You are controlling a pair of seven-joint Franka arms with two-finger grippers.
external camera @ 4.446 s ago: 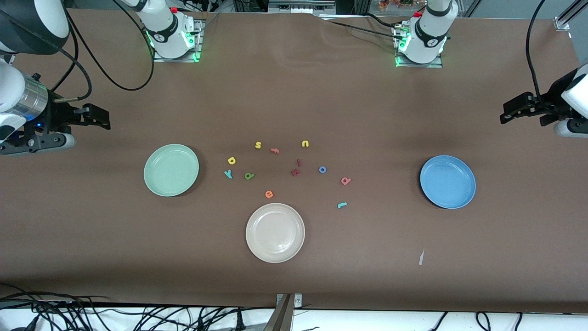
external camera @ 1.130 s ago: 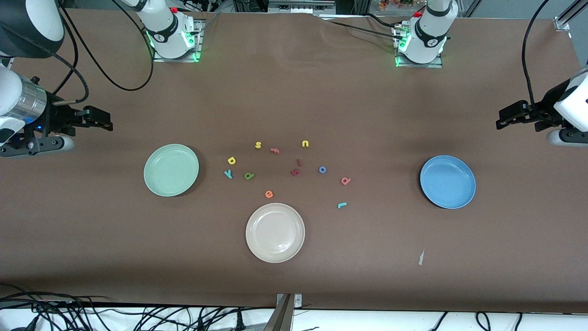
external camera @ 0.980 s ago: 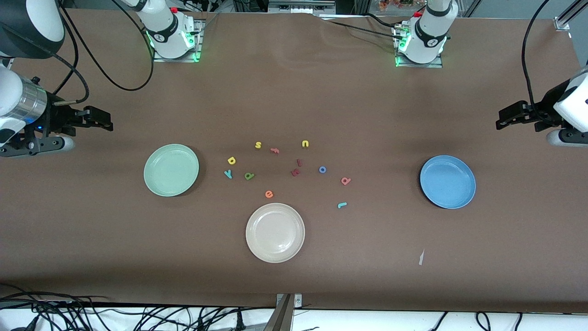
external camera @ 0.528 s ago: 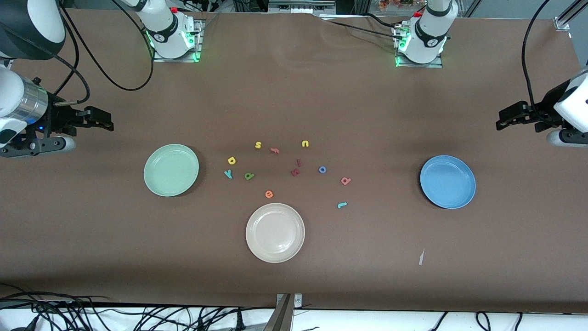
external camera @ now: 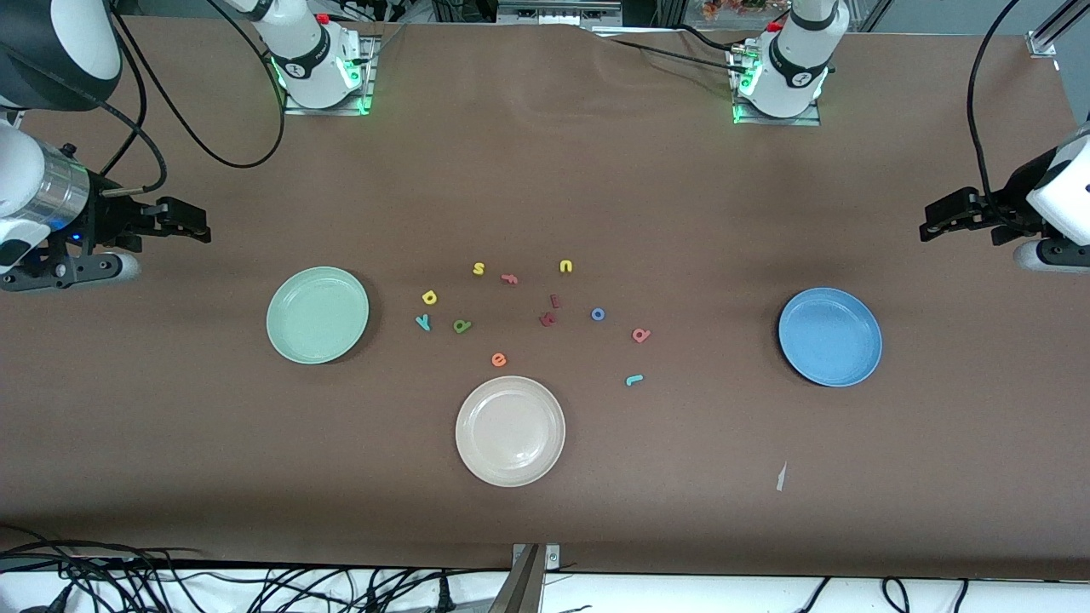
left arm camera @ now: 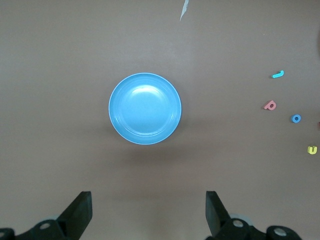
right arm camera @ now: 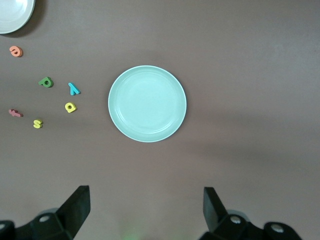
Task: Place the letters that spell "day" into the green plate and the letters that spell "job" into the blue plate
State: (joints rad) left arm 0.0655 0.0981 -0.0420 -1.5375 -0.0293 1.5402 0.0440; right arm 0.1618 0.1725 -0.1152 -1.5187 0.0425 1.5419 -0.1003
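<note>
From the front view I read the green plate (external camera: 317, 315), pale mint with a raised rim, toward the right arm's end of the table, and the blue plate (external camera: 830, 336), same size and bright blue, toward the left arm's end; neither holds a letter. Between them the foam letters lie loose on the brown table (external camera: 681, 213): the yellow d (external camera: 429, 297), teal y (external camera: 422, 322) and olive-green a (external camera: 461, 325) sit close together near the green plate, while the blue o (external camera: 598, 314), salmon-red b (external camera: 641, 335) and teal j (external camera: 633, 380) lie nearer the blue plate, with the j nearest the camera. A cream-white plate (external camera: 510, 431) sits nearer the camera than the letters. My right gripper (external camera: 183, 221) hangs over bare table at the right arm's end, my left gripper (external camera: 941, 220) over bare table at the left arm's end; cables run along the table's near edge. In the left wrist view the left gripper's fingers (left arm camera: 80, 215) stand spread wide, with nothing between them, short of the blue plate (left arm camera: 145, 108). In the right wrist view the right gripper's fingers (right arm camera: 76, 208) are likewise spread and empty short of the green plate (right arm camera: 147, 103).
</note>
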